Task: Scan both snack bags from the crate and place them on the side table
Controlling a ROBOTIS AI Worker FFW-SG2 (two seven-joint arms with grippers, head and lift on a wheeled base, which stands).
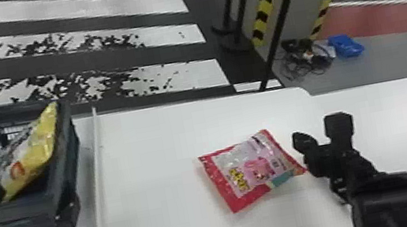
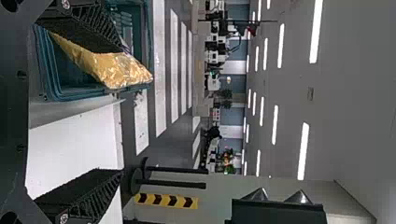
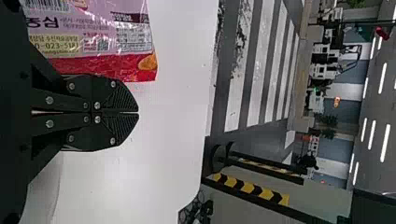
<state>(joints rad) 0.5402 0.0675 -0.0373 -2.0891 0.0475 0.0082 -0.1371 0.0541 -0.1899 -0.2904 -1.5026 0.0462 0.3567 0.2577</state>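
Head view, at the left: the yellow snack bag [image 1: 34,147] leans inside the dark crate [image 1: 70,146], its near end by one finger of the left gripper [image 1: 37,196]. The left wrist view adds what the pincer is doing: its fingers stand spread wide, the bag passing behind one of them; whether they touch, I cannot tell. Further right, past a raised white strip [image 1: 96,182], the head view has the red snack bag [image 1: 252,168] lying whole on the white table [image 1: 149,152]. Just beside it is the right gripper [image 1: 305,143]; the right wrist view reveals its fingers pressed together, with fine print on the bag.
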